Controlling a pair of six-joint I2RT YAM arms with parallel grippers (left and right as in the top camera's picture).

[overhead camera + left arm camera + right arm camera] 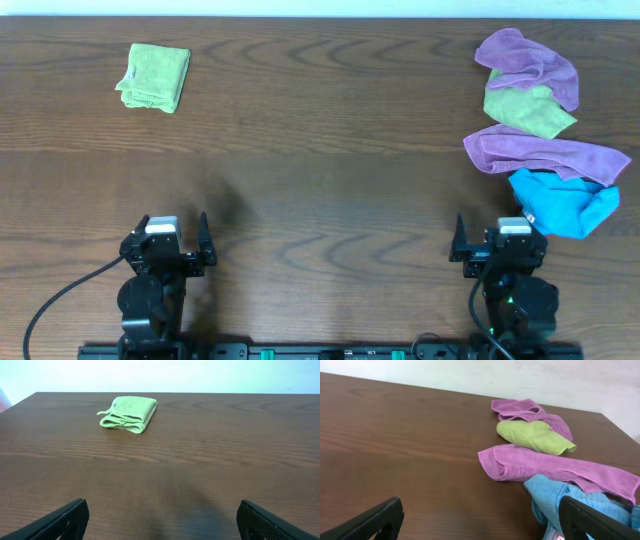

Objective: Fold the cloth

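Observation:
The cloth (153, 77) is light lime-green and lies folded into a small thick rectangle at the table's far left; the left wrist view shows the cloth (129, 414) with its layered edges facing me. My left gripper (173, 226) rests near the front edge, far from it, open and holding nothing (162, 507). My right gripper (495, 230) is at the front right, also open with nothing between its fingers (481, 502), its right finger just in front of a blue cloth (570, 502).
At the right, a pile of crumpled cloths runs front to back: a blue cloth (562, 205), a long purple cloth (545, 155), a duller olive-green cloth (527, 110) and another purple cloth (530, 62). Bare brown table (330, 150) lies between them.

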